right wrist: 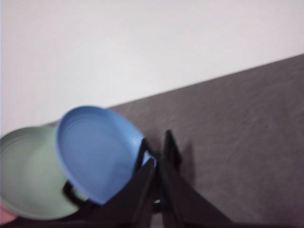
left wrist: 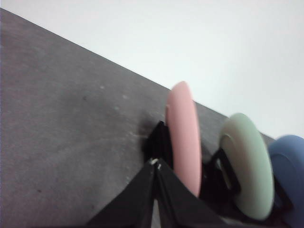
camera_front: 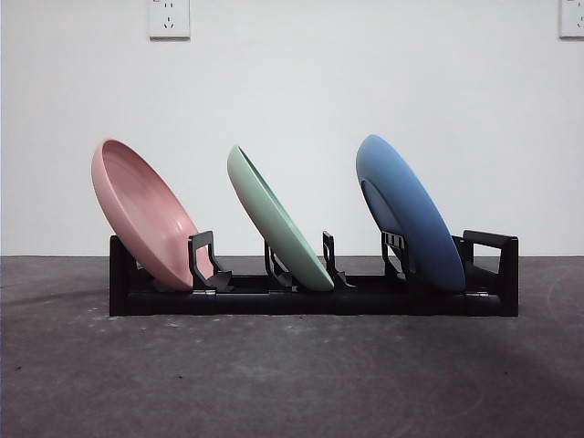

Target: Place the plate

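A black dish rack (camera_front: pixel 310 297) stands across the table and holds three plates, all leaning to the left. A pink plate (camera_front: pixel 146 214) is in the left slot, a green plate (camera_front: pixel 278 222) in the middle, a blue plate (camera_front: pixel 409 212) in the right. No arm shows in the front view. My left gripper (left wrist: pixel 156 164) is shut and empty, off the rack's pink end; the pink plate (left wrist: pixel 184 135) shows beside it. My right gripper (right wrist: pixel 156 161) is shut and empty, off the rack's blue end, near the blue plate (right wrist: pixel 97 149).
The dark grey table (camera_front: pixel 274 374) runs in front of the rack. A white wall stands behind, with a socket (camera_front: pixel 169 16) at upper left and another (camera_front: pixel 572 16) at upper right.
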